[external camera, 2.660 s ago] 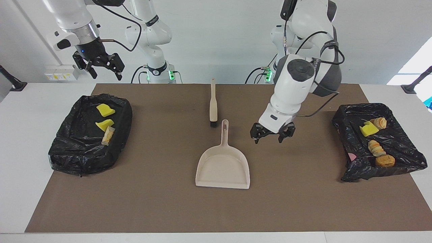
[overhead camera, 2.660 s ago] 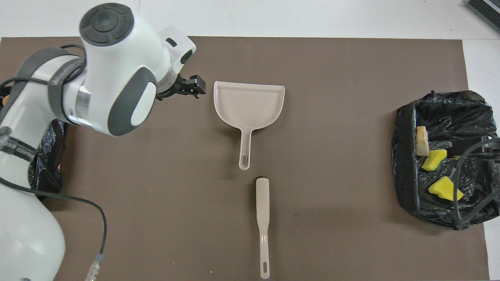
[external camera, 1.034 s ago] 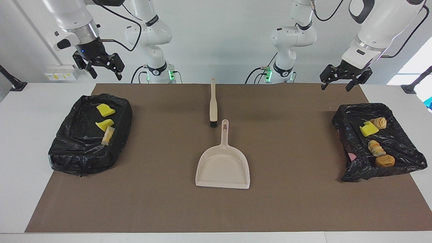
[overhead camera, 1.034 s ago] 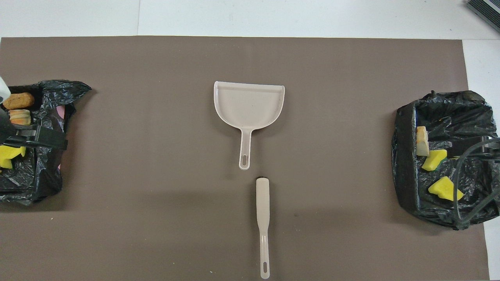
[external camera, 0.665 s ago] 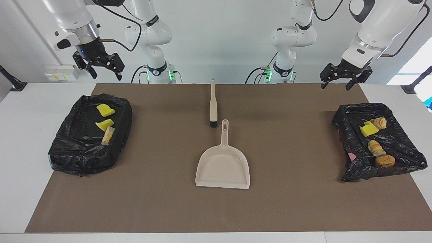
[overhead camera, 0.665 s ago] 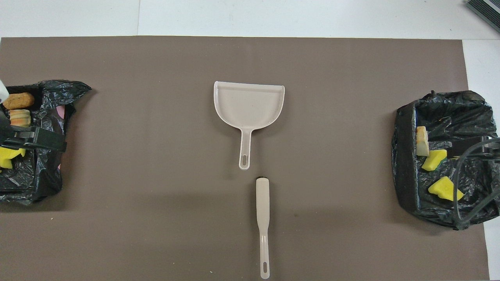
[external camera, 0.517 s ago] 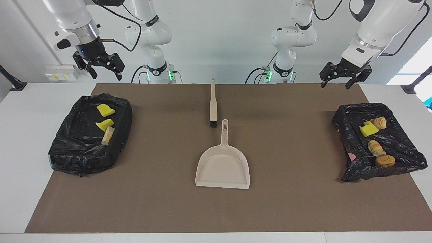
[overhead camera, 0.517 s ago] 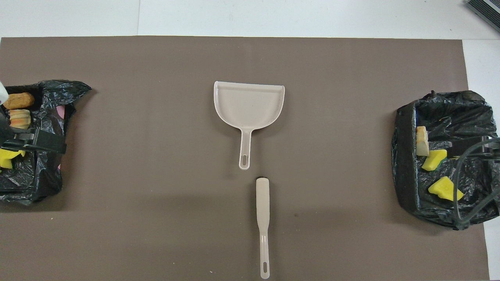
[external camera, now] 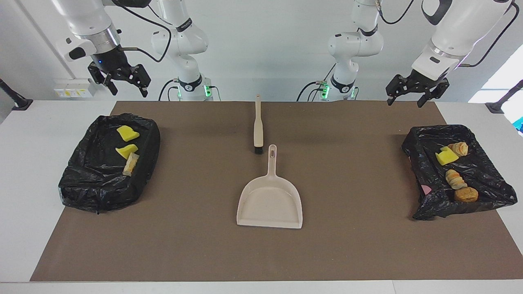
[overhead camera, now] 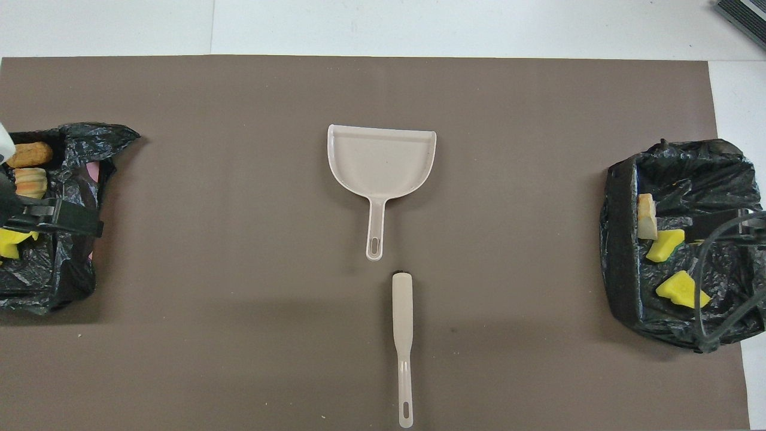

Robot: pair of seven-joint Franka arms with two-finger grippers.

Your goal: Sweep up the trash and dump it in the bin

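The trash lies in two black bag-lined bins. The bin (external camera: pixel 94 188) at the right arm's end holds two yellow foam chunks (external camera: pixel 127 133) and a tan lump (external camera: pixel 130 164). The bin (external camera: pixel 482 204) at the left arm's end holds a yellow chunk (external camera: pixel 446 157) and three croissant-like lumps (external camera: pixel 455 179). The beige dustpan (external camera: pixel 270 202) lies mid-mat and holds nothing. The brush (external camera: pixel 258 126) lies just nearer the robots than its handle. My right gripper (external camera: pixel 124 81) hangs open and empty, high over the robots' edge of the table by its bin. My left gripper (external camera: pixel 412 93) hangs open and empty likewise.
A brown mat (external camera: pixel 196 245) covers most of the white table. In the overhead view the dustpan (overhead camera: pixel 381 160) and brush (overhead camera: pixel 403 341) lie in line at the mat's middle, with the bins (overhead camera: pixel 622 251) at the mat's ends.
My left arm has drawn back from beside the dustpan and risen to hang by the bin at its end. In the last second it only drifted slightly. My right arm has not moved.
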